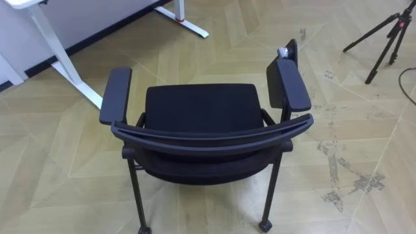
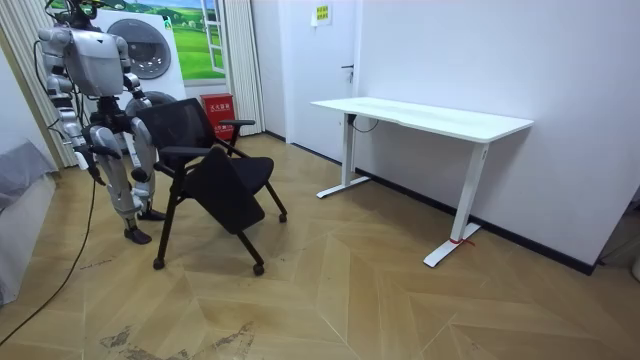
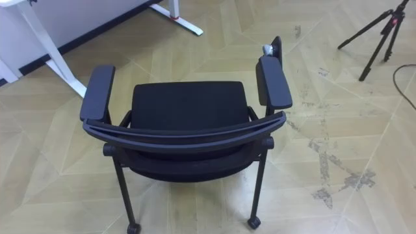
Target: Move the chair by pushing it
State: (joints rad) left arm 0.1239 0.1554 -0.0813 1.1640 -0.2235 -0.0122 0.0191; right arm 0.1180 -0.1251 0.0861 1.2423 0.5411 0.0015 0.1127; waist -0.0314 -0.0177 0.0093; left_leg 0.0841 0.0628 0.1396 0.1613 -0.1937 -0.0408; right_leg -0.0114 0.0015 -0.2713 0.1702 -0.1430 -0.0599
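Left eye view first. Straight down onto the chair (image 1: 198,107) from behind and above, out on the wooden floor (image 1: 364,97), well clear of the white desk leg (image 1: 71,71) at the upper left. Backrest rail (image 1: 211,138) nearest, running left to right across the robot's front. Seat beyond it, pointing away. Left armrest (image 1: 116,96) and right armrest (image 1: 289,84) flanking the seat, about evenly either side of centre. So: squared up to the robot, long axis of the rail crosswise, push line dead ahead along the seat's depth.

Right eye view now. Same layout. Rear caster (image 3: 253,223) down at the bottom edge, tripod (image 3: 374,32) out by the upper right corner, well apart from the chair and off the push line.

Over to the room view. Upright just behind the backrest, at the room view's left, facing the chair. Left hand (image 2: 141,177), going by the body, low and just beside the chair's rear leg. Right hand (image 2: 70,135) on the side away from the chair. Fingers too small to read: cannot tell open or closed for either. Both below the rail. Judging from this, left hand the nearer, and both needing to rise and reach forward to the rail. Desk (image 2: 430,112) well apart, across bare floor ahead of the seat.
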